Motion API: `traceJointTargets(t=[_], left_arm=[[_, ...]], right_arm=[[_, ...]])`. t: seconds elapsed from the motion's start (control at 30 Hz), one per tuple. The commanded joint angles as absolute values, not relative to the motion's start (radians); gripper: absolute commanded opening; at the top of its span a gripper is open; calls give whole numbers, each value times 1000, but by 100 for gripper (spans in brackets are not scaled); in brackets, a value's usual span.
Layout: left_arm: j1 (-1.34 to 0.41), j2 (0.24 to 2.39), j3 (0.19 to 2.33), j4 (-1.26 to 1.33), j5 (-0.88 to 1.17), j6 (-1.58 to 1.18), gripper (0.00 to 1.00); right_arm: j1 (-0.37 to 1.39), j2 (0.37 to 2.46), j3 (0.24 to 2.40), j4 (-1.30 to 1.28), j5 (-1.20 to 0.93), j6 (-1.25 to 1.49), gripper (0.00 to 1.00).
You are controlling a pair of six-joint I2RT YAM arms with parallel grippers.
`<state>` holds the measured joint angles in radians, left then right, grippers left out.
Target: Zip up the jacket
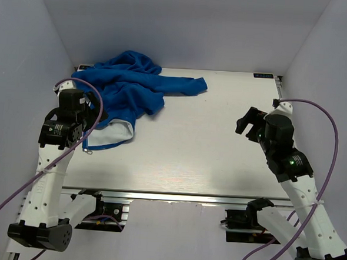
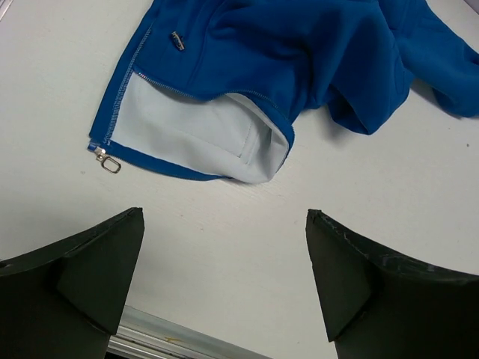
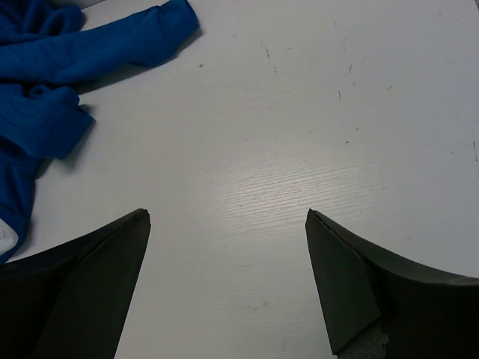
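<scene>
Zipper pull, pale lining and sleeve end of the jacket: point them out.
zipper pull (image 2: 111, 165): left wrist view, its metal ring.
pale lining (image 2: 194, 131): left wrist view, middle of panel.
sleeve end (image 1: 197, 85): top external view, the cuff.

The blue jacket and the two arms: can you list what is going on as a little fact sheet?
jacket: crumpled at far left of the table, unzipped, pale lining showing
zipper pull: at the hem corner, lying on the table
left gripper: open, empty, near the hem
right gripper: open, empty, over bare table, apart from jacket
</scene>
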<state>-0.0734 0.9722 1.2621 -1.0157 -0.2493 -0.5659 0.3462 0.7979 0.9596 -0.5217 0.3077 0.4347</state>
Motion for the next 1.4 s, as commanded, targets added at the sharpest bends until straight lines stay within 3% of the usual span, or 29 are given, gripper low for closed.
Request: traceJointTargets(t=[0.0, 0.37, 0.57, 0.93, 0.97, 1.03, 1.07, 1.17, 1.37], left_arm=[[-71, 956, 1261, -1003, -238, -561, 98], [-69, 1054, 1253, -827, -196, -595, 98], [-71, 1383, 1336, -635, -75, -627, 98], [-75, 2097, 1860, -604, -2, -479, 98], [-75, 2133, 1894, -615, 32, -479, 95], [-78, 2218, 1965, -617, 101, -463, 38], [-81, 2230, 1979, -623, 122, -468, 3], [-115, 2168, 1923, -568, 177, -457, 0], [-360, 1841, 1757, -516, -36, -391, 0]], right_arm=[[342, 756, 948, -492, 299, 417, 89], [342, 741, 887, -400, 241, 374, 89], [342, 854, 929, -429, 253, 367, 89], [339, 959, 956, -462, 319, 351, 89], [339, 966, 957, -463, 324, 351, 89], [339, 971, 960, -466, 324, 350, 89], [337, 973, 960, -468, 324, 350, 89], [336, 962, 956, -466, 324, 351, 88], [336, 933, 940, -471, 308, 385, 88]])
